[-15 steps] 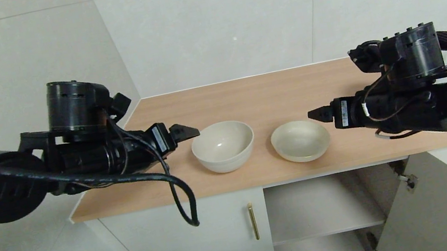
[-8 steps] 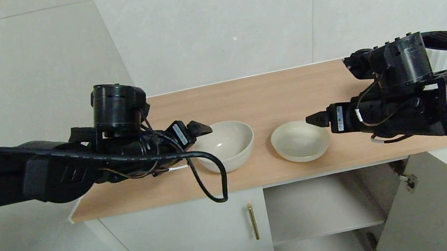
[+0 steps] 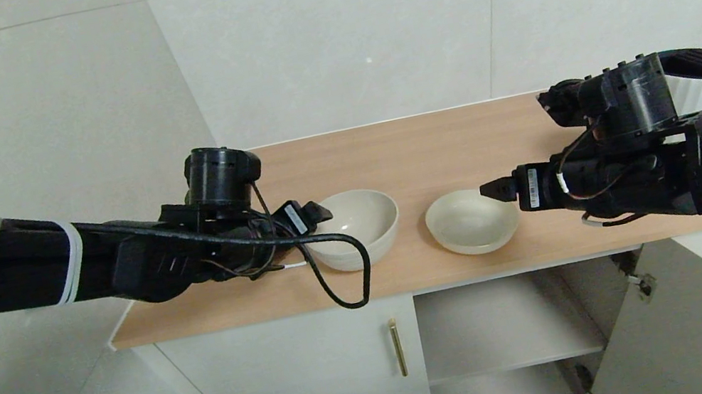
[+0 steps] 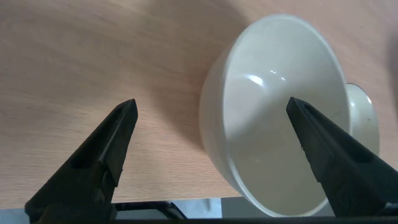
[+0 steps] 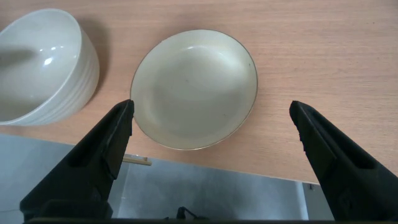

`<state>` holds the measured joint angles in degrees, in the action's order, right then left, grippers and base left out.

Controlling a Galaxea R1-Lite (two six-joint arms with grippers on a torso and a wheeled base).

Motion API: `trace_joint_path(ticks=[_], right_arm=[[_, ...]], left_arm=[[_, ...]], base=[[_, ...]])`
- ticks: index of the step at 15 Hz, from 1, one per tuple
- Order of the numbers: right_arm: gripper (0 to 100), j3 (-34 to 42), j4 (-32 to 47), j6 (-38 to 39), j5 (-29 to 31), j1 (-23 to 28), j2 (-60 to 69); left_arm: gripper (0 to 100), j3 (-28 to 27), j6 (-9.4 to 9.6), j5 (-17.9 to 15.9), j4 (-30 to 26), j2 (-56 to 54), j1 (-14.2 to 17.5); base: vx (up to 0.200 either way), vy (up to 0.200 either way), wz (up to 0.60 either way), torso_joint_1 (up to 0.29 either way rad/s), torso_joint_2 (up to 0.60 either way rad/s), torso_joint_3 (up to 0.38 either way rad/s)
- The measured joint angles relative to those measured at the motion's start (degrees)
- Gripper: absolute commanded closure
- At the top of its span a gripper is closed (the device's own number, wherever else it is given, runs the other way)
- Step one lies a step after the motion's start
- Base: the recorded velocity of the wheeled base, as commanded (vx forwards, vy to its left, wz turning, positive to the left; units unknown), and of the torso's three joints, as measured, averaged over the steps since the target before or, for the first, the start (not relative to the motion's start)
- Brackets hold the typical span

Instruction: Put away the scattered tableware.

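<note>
Left gripper (image 3: 319, 211) is hanging with its jaws spread wide, grasping nothing. The deep bowl (image 3: 356, 228) is sitting just ahead of its fingertips, with the near wall showing between them. Just beyond the bowl, the shallow dish (image 3: 472, 220) is resting on the wooden counter (image 3: 428, 140), directly before the right gripper (image 3: 490, 189). That gripper's jaws are likewise standing apart, holding nothing.
</note>
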<state>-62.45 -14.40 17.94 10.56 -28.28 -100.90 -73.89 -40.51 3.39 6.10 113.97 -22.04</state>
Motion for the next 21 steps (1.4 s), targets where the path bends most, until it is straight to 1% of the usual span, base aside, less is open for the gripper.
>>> trace_joint_path(ticks=[7, 8, 16, 21], right_arm=[[0, 0.11, 0.0, 0.0, -0.02, -0.07, -0.01], [0, 0.11, 0.0, -0.02, 0.0, -0.07, -0.01], [0, -0.39, 0.46, 0.01, 0.35, -0.21, -0.37], [0, -1.88, 0.46, 0.01, 4.19, -0.27, -2.6]], left_arm=[[0, 0.16, 0.13, 0.11, -0.05, 0.5, 0.0], [100, 0.18, 0.22, 0.11, -0.05, 0.5, -0.01], [100, 0.35, 0.28, 0.02, -0.18, 0.04, -0.2], [100, 0.54, 0.37, -0.11, -0.33, -1.1, -0.26]], base=[[0.0, 0.0, 0.0, 0.0, 0.0, 0.0], [0.0, 0.0, 0.0, 0.0, 0.0, 0.0], [0.0, 0.0, 0.0, 0.0, 0.0, 0.0], [0.0, 0.0, 0.0, 0.0, 0.0, 0.0]])
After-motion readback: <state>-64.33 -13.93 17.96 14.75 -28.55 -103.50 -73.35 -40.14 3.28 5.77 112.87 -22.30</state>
